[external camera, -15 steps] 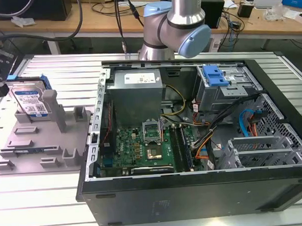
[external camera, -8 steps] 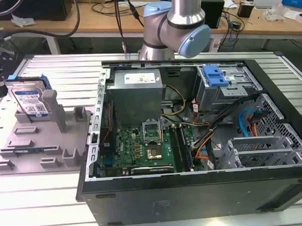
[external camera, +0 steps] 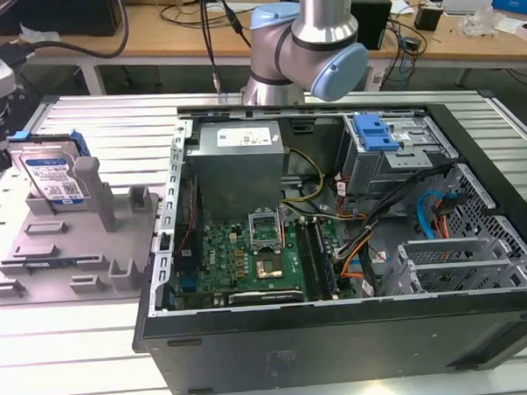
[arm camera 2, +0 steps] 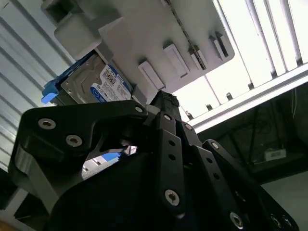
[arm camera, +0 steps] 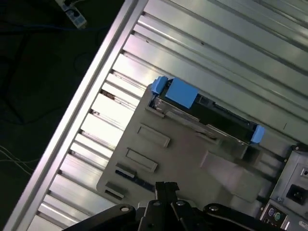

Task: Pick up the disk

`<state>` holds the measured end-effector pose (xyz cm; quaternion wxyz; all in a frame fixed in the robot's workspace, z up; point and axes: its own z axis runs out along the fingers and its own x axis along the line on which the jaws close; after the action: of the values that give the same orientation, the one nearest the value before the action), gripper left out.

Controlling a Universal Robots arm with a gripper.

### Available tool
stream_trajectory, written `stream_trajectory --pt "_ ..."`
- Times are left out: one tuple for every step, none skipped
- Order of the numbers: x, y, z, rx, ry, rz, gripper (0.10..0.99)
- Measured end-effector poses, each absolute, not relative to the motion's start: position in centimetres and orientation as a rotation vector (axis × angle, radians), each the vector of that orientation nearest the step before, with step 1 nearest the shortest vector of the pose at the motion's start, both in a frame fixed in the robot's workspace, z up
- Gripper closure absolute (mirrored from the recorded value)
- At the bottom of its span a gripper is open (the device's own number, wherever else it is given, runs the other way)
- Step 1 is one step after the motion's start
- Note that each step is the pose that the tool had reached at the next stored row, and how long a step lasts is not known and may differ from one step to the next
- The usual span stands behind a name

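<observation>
The disk stands on edge in a slot of a grey fixture plate at the exterior view's left, with its white-and-blue label facing forward and blue rails on its sides. In the second wrist view the disk shows beyond my gripper, whose black fingers meet at their tips with nothing between them. In the first wrist view the disk is seen edge-on from above, well apart from my gripper, which hangs over the fixture plate.
An open computer case lies beside the fixture, holding a grey power supply box, a motherboard and a blue caddy. My arm rises behind the case. The slatted metal table ends at an edge near the fixture.
</observation>
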<state>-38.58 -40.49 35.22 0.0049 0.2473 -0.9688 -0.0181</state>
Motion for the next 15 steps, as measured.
stream_trajectory --pt "-38.58 -40.49 35.21 0.816 -3.022 -0.056 0.98" --pt "-38.58 -40.49 35.21 0.845 -3.014 -0.056 0.98" --pt "-38.58 -40.49 35.21 0.879 -3.004 -0.056 0.98" --pt "-38.58 -40.49 35.2 0.918 -2.992 -0.056 0.98" --pt "-38.58 -40.49 35.19 0.947 -2.983 -0.056 0.98" --pt "-38.58 -40.49 35.19 0.972 -2.974 -0.056 0.98" --pt "-38.58 -40.49 35.18 1.01 -2.961 -0.055 0.98" --pt "-38.58 -40.49 35.18 1.038 -2.951 -0.055 0.98" --pt "-38.58 -40.49 35.17 1.067 -2.94 -0.055 0.98" --pt "-38.58 -40.5 35.16 1.126 -2.917 -0.054 0.918" --pt "-38.58 -40.5 35.15 1.181 -2.895 -0.054 0.851" --pt "-38.58 -40.49 35.14 1.215 -2.881 -0.054 0.788" --pt "-38.58 -40.49 35.14 1.241 -2.869 -0.053 0.729" --pt "-38.58 -40.49 35.13 1.284 -2.849 -0.053 0.671" --pt "-38.58 -40.49 35.11 1.334 -2.825 -0.053 0.604"
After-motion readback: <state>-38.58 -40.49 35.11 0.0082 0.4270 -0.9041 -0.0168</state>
